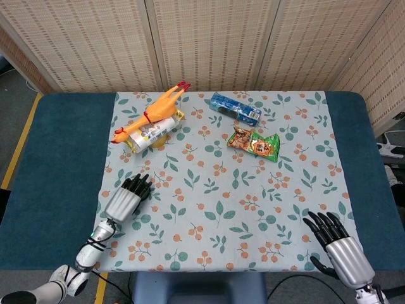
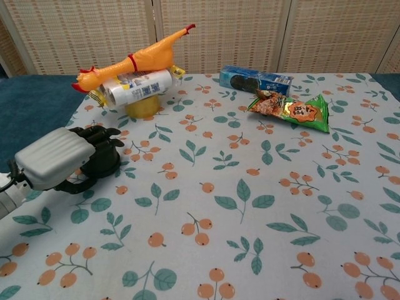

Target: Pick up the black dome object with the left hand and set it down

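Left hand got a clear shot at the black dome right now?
Probably yes. The left hand is already draped over the black dome, fingers curled around it, nothing between them. The rubber chicken pile sits well behind.

Open cloth is seen across the counter (image 1: 57,158) middle and right; the far side is blocked by rubber chicken (image 1: 150,114), cookie pack (image 1: 235,108) and snack bag (image 1: 254,144).
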`<action>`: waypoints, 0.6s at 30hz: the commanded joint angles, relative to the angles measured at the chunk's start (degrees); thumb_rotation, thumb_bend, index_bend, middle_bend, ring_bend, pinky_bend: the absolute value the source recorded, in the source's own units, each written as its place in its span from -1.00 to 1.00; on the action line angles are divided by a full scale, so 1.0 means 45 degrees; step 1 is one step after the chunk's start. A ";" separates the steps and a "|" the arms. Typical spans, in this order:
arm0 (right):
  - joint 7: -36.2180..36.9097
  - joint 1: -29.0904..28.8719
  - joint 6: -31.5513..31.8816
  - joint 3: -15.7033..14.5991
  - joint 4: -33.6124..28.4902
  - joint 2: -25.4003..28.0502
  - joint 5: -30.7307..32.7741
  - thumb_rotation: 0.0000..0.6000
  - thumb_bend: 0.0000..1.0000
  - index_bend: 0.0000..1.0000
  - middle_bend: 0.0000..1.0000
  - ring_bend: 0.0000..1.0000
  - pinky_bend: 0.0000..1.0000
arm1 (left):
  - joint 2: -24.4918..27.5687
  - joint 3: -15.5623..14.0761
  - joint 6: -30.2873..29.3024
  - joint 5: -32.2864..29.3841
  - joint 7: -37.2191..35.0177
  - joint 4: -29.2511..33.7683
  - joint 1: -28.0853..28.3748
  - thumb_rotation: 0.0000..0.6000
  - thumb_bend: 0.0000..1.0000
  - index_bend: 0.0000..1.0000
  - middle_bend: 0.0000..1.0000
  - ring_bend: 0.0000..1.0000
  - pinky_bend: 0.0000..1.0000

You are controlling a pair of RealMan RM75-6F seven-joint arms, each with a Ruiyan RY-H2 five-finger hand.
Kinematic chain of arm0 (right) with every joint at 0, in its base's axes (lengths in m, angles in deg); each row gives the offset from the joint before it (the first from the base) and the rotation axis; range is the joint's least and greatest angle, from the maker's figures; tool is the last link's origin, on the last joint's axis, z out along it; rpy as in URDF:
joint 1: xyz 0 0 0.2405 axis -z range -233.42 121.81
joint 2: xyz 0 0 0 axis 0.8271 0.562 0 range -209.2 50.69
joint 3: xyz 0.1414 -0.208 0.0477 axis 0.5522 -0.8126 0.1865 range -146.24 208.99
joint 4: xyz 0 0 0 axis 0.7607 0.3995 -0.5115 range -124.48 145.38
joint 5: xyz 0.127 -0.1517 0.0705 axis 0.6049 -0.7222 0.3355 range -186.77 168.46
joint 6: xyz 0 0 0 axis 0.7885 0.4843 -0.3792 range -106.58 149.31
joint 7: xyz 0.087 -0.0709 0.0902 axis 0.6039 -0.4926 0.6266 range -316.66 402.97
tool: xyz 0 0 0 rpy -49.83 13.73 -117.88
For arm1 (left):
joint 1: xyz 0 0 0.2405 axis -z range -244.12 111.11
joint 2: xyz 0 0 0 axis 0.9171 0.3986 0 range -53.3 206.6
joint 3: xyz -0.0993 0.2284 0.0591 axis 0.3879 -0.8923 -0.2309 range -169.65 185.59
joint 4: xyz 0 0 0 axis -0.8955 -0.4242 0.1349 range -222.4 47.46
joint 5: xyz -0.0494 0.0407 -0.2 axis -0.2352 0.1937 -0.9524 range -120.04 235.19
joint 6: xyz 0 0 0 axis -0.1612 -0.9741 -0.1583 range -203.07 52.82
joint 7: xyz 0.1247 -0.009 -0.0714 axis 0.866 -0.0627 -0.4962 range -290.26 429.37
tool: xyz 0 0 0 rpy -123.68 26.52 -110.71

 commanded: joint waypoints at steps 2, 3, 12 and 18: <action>-0.0005 0.0008 0.0014 -0.0020 -0.0014 0.0001 -0.0034 1.00 -0.68 -1.00 -1.00 -1.00 -1.00 | -0.0053 -0.0021 -0.0079 -0.0002 -0.0140 -0.0143 -0.0014 1.00 0.68 0.23 0.40 0.38 0.90; -0.0011 0.0009 0.0017 -0.0023 -0.0014 0.0000 -0.0042 1.00 -0.68 -1.00 -1.00 -1.00 -1.00 | -0.0049 -0.0017 -0.0116 -0.0006 -0.0148 -0.0146 -0.0020 1.00 0.69 0.23 0.40 0.38 0.90; -0.0037 -0.0017 -0.0056 -0.0035 -0.0005 -0.0011 -0.0035 1.00 -0.68 -1.00 -1.00 -1.00 -1.00 | 0.0029 -0.0005 -0.0016 -0.0147 -0.0549 -0.0115 -0.0016 1.00 0.69 0.23 0.41 0.39 0.91; -0.0051 -0.0047 -0.0135 -0.0020 0.0008 -0.0031 0.0024 1.00 -0.68 -1.00 -1.00 -1.00 -1.00 | 0.0455 0.0289 -0.0532 -0.0336 -0.2208 0.0677 -0.0094 1.00 0.69 0.24 0.41 0.39 0.91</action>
